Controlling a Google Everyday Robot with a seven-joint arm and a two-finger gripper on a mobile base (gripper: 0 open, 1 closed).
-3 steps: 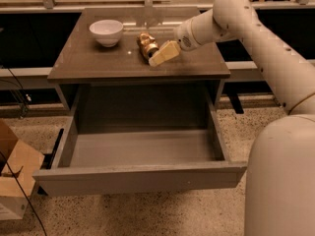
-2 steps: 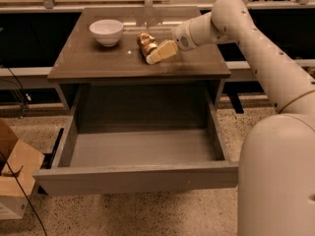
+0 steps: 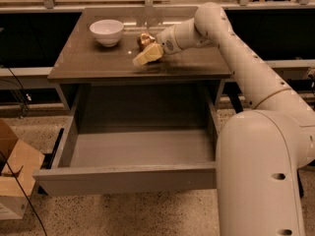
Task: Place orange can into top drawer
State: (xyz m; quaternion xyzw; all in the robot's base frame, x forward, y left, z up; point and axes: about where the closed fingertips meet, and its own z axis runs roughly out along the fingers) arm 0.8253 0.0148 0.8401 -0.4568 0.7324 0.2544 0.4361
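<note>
So the orange can (image 3: 143,37) sits on the brown surface (image 3: 93,62), about mid-width and toward the back, a bit right of the white bowl (image 3: 107,31). Can't tell if it's standing or tipped over. The hand (image 3: 146,53) comes in from the right and hangs right at the can's near side, touching or just about. Honestly can't tell whether it's spread or clamped on the can. The top drawer (image 3: 142,149) is pulled open, below and nearer than the can, so I'd guess the carry goes toward the front and down.
</note>
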